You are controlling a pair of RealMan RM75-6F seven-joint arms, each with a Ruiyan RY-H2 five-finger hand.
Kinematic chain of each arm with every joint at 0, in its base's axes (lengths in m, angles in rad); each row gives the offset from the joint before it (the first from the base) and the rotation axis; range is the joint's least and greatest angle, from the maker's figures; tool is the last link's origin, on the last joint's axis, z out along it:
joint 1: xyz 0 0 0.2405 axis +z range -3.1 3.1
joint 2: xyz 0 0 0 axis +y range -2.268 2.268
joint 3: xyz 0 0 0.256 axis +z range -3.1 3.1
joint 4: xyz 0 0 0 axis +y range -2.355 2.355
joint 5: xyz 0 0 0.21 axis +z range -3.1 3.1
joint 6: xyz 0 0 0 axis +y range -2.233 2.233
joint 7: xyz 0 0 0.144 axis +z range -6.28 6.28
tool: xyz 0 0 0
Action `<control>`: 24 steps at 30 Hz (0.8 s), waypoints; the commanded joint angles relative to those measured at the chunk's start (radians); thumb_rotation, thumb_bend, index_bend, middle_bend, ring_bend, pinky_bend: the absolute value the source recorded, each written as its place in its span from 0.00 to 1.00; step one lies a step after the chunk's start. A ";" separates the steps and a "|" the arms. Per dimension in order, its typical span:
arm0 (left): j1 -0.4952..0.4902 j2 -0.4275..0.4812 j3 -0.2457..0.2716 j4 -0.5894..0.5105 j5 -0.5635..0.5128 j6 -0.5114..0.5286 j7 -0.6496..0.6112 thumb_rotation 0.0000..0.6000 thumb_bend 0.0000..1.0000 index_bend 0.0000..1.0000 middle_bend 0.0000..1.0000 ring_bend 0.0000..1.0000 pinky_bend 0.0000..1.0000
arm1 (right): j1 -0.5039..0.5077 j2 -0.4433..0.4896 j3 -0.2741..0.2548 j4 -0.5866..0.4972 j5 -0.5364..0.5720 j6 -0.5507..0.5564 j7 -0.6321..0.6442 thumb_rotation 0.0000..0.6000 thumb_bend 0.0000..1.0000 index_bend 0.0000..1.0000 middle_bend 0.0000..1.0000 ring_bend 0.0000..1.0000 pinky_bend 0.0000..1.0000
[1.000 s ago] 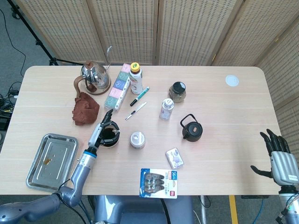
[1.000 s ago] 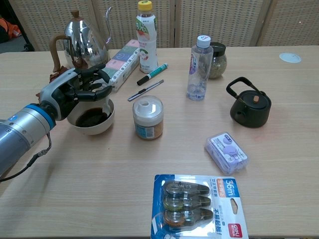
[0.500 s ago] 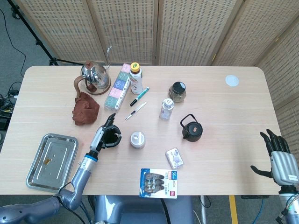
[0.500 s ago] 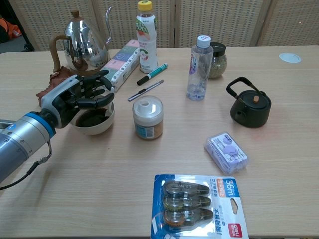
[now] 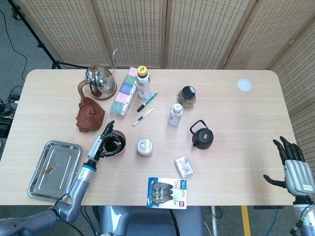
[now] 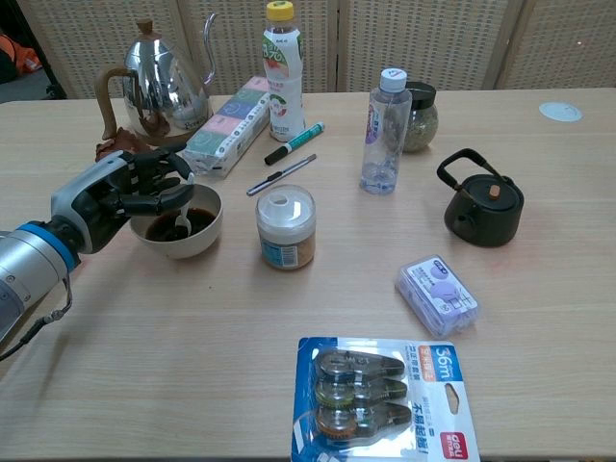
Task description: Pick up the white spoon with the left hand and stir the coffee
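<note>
Left hand [image 6: 120,192] clamped on white spoon [image 6: 182,222] in coffee, chest view only, right hand [image 5: 294,166] splayed, head view only

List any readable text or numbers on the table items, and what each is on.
"36m": on the blue blister pack of correction tapes, top right corner of the card.
Small red label at that pack's lower right: too small to read.
Drink bottle with the yellow cap: printed label, blurred.
Jar with the white lid: blue label, unreadable.
Pastel tissue box, purple case, water bottle: print illegible.
</note>
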 commanded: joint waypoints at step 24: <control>-0.025 -0.028 -0.003 -0.009 0.025 0.015 -0.008 1.00 0.50 0.63 0.00 0.00 0.00 | 0.007 -0.006 0.003 0.012 0.014 -0.016 0.001 1.00 0.00 0.00 0.00 0.00 0.00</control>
